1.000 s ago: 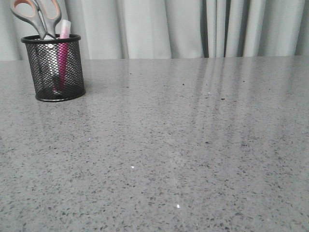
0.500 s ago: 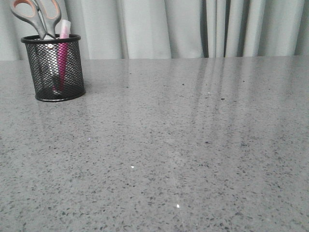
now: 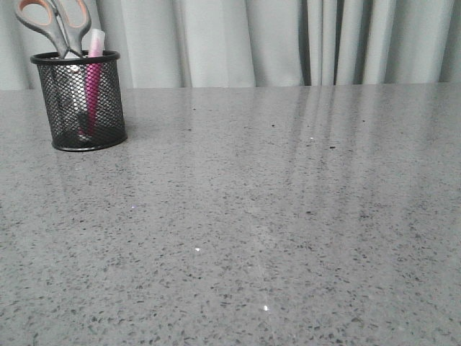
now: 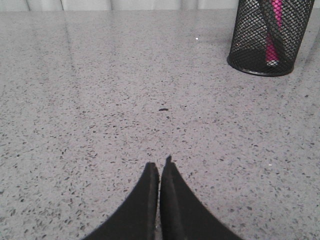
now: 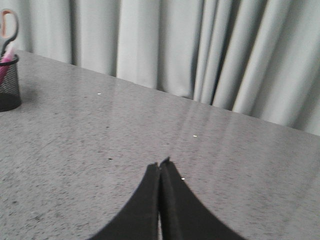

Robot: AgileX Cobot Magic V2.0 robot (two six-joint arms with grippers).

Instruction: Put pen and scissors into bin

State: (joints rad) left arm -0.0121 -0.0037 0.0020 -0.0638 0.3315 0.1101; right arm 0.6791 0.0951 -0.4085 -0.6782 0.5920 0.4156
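Pen (image 3: 92, 68) and scissors (image 3: 56, 23) stand inside bin (image 3: 81, 101).

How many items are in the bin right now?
2: the scissors and the pen, both standing in the bin, far left on the table. Anything shorter could be hidden.

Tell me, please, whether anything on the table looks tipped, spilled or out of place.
Nothing stands out. The bin stands upright at the table's far left, with the pen and scissors inside it, handles up. Both grippers have their jaws shut on nothing.
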